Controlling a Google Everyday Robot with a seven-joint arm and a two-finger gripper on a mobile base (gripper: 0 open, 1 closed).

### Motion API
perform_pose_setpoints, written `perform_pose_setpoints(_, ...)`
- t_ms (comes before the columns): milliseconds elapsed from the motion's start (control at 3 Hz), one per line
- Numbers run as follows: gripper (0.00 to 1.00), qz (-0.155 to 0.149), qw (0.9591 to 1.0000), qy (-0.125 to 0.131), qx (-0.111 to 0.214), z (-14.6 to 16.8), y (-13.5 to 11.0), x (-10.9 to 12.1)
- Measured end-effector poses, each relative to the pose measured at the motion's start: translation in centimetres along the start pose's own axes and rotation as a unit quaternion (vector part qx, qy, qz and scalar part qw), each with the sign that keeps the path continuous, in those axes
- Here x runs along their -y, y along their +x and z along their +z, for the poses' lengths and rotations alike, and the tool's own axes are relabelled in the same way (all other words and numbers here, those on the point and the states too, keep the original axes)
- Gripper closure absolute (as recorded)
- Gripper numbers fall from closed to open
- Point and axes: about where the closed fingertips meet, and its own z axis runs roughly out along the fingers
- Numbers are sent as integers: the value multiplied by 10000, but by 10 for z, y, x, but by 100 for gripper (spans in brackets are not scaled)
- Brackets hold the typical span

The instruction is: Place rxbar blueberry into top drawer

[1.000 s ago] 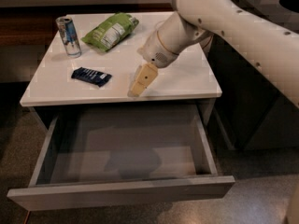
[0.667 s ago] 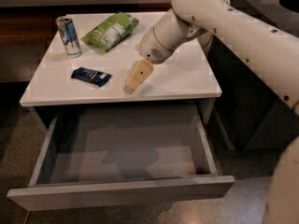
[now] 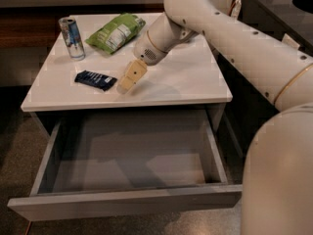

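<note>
- I see the rxbar blueberry [image 3: 96, 80] lying flat on the white tabletop [image 3: 190, 77], near the front-left part and a little back from the front edge.
- The gripper [image 3: 125, 85] sits just to the right of the bar, its tan tip angled down and left toward the tabletop. It is very near the bar's right end, but I cannot tell whether the two touch.
- I cannot tell whether the gripper is open or closed; nothing is visibly held in it.
- The top drawer [image 3: 122, 202] is pulled out below the table's front edge, directly beneath the bar and the gripper, its grey inside showing.
- Behind the bar, toward the back-left corner, a silver-blue can [image 3: 72, 38] stands upright.
- To the right of the can, a green chip bag [image 3: 116, 32] lies flat at a slant, well apart from the bar.
- The white arm [image 3: 234, 38] reaches in from the upper right, crossing above the table's right half; it covers neither the bar nor the drawer opening.
- My count: one snack bar, one can, one chip bag, one open drawer, one gripper.
</note>
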Motion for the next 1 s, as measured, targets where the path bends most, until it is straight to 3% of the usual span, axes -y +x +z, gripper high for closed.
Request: perform_pose_setpoints(1000,0,-142,9993,-346,-50,55,-36,7)
